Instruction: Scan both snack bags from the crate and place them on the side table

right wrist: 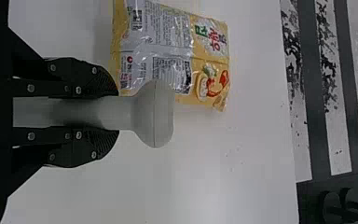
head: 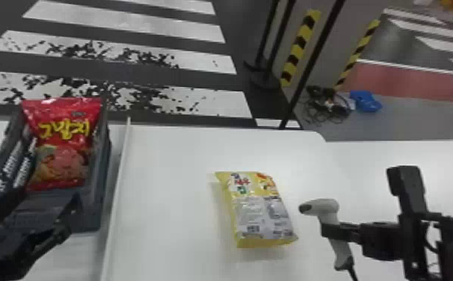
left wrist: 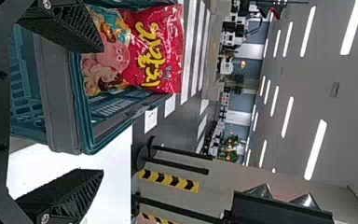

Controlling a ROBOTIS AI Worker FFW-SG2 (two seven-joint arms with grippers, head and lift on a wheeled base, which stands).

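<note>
Along the white bench (head: 169, 179), the dark crate (head: 101, 198) at left holds the red snack bag (head: 63, 149), the yellow snack bag (head: 261, 213) lies flat, the left hand (head: 47, 195) gapes wide, empty, and the right hand (head: 330, 231) grips the scanner (head: 323, 206).

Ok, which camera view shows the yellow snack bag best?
The head view: the yellow snack bag lies there whole, with nothing in front of it. The right wrist view shows it closer, but cut off at the edge and partly behind the scanner.
</note>
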